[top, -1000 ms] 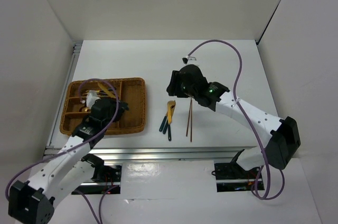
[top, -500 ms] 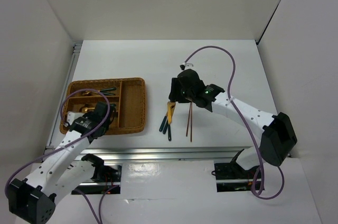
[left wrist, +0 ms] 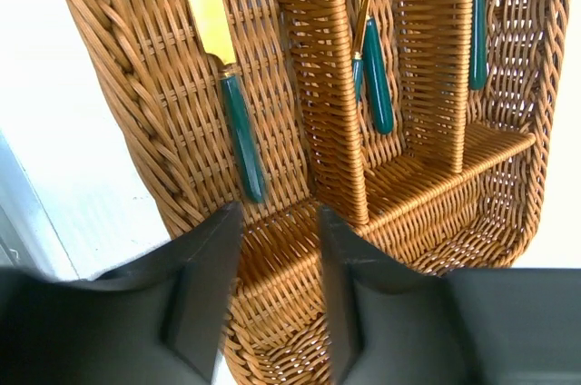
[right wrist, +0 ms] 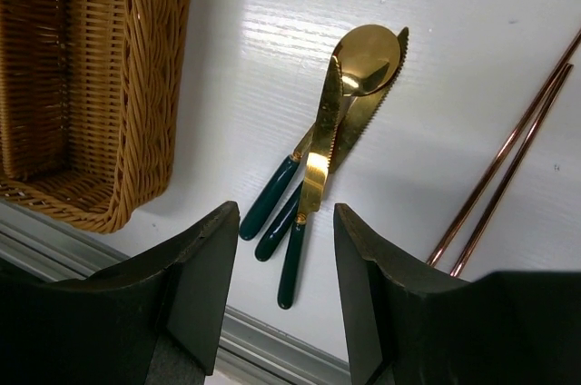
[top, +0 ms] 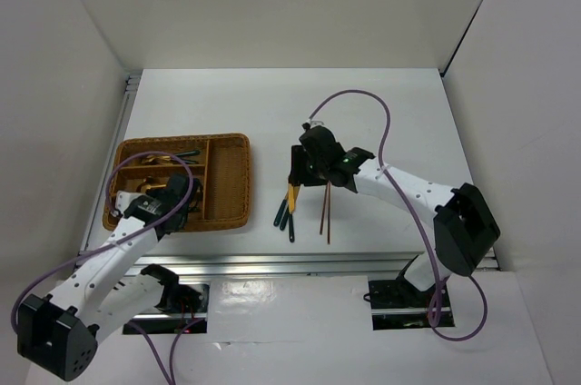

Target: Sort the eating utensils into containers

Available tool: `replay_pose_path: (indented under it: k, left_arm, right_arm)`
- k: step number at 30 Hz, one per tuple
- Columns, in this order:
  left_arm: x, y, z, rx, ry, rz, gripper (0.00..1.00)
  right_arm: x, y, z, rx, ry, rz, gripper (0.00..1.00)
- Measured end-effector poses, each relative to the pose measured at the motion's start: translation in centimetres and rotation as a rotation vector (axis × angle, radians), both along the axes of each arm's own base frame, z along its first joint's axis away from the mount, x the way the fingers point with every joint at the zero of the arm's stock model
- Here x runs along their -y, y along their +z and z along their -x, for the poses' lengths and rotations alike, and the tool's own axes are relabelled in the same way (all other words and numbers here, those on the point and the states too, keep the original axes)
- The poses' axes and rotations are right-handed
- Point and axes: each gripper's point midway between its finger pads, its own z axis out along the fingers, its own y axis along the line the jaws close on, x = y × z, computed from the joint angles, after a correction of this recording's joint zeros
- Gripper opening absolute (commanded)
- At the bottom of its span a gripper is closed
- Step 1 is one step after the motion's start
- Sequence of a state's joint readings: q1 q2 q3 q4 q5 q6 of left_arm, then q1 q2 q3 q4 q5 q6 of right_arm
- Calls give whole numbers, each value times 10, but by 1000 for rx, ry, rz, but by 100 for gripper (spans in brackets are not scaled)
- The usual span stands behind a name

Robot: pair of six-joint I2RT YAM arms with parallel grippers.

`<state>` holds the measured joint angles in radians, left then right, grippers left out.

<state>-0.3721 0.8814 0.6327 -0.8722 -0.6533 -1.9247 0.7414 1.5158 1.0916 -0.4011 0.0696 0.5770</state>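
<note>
- Drawn back since a second ago, the left gripper [top: 163, 203] now hangs over the near edge of the shallow rectangular brown woven wicker tray [top: 238, 176], while the right gripper [right wrist: 286, 217] has come lower over the loose cutlery
- White table [top: 390, 122] carries the tray at its left, with the loose pieces just right of it
- Tray dividers separate a gold-bladed knife with a dark teal handle [left wrist: 241, 135] in the outer lane, two teal-handled pieces [left wrist: 377, 76] in the next and two teal handles [left wrist: 478, 35] beyond
- Left fingers [left wrist: 204, 285] stand apart with nothing between them; right fingers [right wrist: 195, 285] are likewise spread and empty
- Two thin reddish-brown chopsticks [right wrist: 504, 162] lie side by side on the table, right of the cluster
- Shiny gold spoon [right wrist: 368, 58] and two serrated gold knives [right wrist: 322, 131], all teal-handled, lie bunched with heads overlapping, near the tray's wall
</note>
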Motion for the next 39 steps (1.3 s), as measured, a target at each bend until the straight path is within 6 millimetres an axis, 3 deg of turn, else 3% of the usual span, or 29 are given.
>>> replay_pose_path:
  k: [8, 12, 16, 24, 31, 39]
  left_arm:
    - [4, 15, -11, 10, -35, -17, 63]
    - [12, 27, -30, 18, -189, -99, 63]
    - [32, 39, -57, 34, -420, -182, 63]
    - [67, 59, -92, 74, -751, -289, 64]
    - [74, 63, -95, 95, -838, -319, 64]
    - [73, 74, -88, 141, -868, -341, 64]
  right_arm:
    - [-3, -9, 3, -29, 13, 5, 54]
    - [-4, -15, 4, -51, 14, 5, 50]
    - [-5, -27, 7, -93, 2, 10, 45]
    - [3, -61, 29, -200, -21, 44, 41]
    - [-5, -88, 52, -284, 2, 105, 41]
    - [-10, -89, 61, -304, -14, 104, 41]
